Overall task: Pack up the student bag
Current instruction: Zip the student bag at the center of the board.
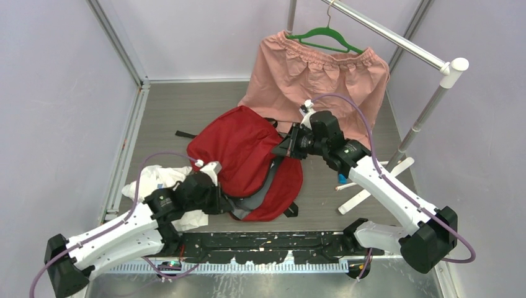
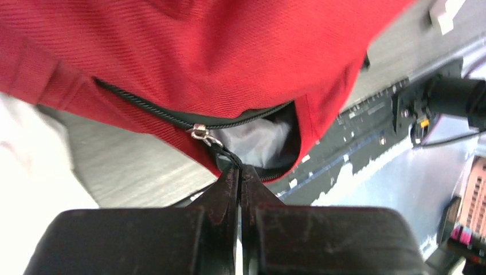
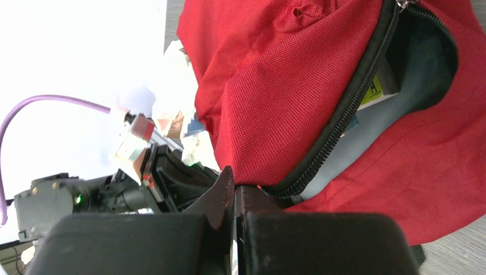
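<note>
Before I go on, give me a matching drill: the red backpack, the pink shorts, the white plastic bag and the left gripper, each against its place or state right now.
Column one:
1. student bag
2. pink shorts
3. white plastic bag
4. left gripper

Column two:
A. hanging at the back
B. jaws shut on the black zipper pull cord
C. lying in the middle, partly unzipped
D. crumpled on the left side

Pairs: 1-C, 2-A, 3-D, 4-B

The student bag (image 1: 239,149) lies mid-table (image 1: 186,105), plastic bag (image 1: 152,180) left, shorts (image 1: 310,68) hanging behind.
</note>
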You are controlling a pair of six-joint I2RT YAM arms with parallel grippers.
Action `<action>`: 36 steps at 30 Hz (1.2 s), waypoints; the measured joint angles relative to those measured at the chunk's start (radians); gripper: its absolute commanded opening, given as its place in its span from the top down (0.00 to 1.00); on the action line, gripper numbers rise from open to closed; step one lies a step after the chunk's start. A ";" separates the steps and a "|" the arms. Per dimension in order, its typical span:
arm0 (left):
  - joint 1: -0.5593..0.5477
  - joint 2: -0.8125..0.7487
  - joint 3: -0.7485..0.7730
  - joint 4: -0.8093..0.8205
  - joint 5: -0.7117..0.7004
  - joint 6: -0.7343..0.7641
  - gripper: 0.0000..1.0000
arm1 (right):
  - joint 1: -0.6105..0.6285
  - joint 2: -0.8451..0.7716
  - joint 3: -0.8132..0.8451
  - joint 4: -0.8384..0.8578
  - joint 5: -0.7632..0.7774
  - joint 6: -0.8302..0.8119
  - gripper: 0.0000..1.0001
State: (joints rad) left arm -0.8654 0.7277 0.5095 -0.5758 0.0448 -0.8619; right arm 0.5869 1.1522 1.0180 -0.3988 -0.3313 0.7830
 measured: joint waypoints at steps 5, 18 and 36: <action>-0.188 0.024 0.007 0.022 -0.027 -0.056 1.00 | 0.000 0.023 -0.039 0.010 0.009 0.005 0.68; -0.482 0.482 0.277 0.190 -0.077 -0.042 0.48 | -0.006 -0.132 -0.037 -0.319 0.228 -0.108 0.18; -0.475 0.041 0.209 -0.175 -0.484 -0.339 0.19 | 0.577 -0.272 -0.064 -0.437 0.406 -0.066 0.35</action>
State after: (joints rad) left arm -1.3403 0.7685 0.7185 -0.7509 -0.4397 -1.2007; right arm 1.1641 0.8806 0.9543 -0.8356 0.0750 0.7170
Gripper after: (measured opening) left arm 0.786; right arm 0.660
